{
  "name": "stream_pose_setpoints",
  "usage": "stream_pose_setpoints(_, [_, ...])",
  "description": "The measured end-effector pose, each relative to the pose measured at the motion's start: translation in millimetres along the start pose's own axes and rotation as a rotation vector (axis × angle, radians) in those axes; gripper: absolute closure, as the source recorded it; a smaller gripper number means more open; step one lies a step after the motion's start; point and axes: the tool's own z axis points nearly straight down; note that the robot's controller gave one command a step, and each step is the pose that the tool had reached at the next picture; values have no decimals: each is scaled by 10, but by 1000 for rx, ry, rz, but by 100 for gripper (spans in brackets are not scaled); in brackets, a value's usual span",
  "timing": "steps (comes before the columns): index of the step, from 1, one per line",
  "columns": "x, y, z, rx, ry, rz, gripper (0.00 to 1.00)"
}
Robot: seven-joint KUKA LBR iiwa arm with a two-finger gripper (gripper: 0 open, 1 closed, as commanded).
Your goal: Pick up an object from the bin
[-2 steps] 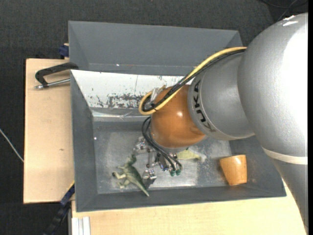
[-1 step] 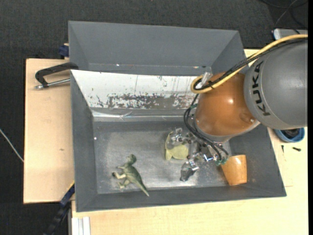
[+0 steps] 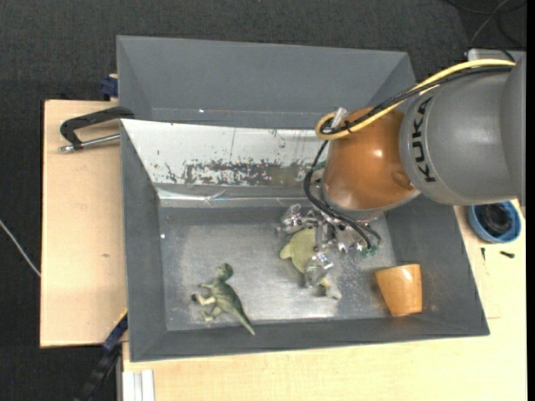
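Note:
My gripper hangs low over the middle of the bin floor, under the arm's orange cover. Right beneath and beside it lies a pale yellow-green, rounded thing, partly hidden by the gripper's metal parts. Whether the gripper touches it I cannot tell. A small grey-beige piece lies just in front of the gripper on the floor. An orange cup lies on its side to the right, apart from the gripper.
A green toy dinosaur stands at the bin's front left, well away from the gripper. The arm comes in from the right over the bin's right wall. Bare floor lies between the dinosaur and the gripper.

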Motion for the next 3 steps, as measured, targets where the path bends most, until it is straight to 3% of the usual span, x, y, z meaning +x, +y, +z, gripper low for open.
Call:
stream_pose_setpoints(1, [4, 9, -14, -1, 1, 0, 100])
stream_pose_setpoints(2, [-232, -194, -1850, 4, -9, 57, 100])
stream_pose_setpoints(3, [-214, -188, -1799, 0, 0, 57, 0])
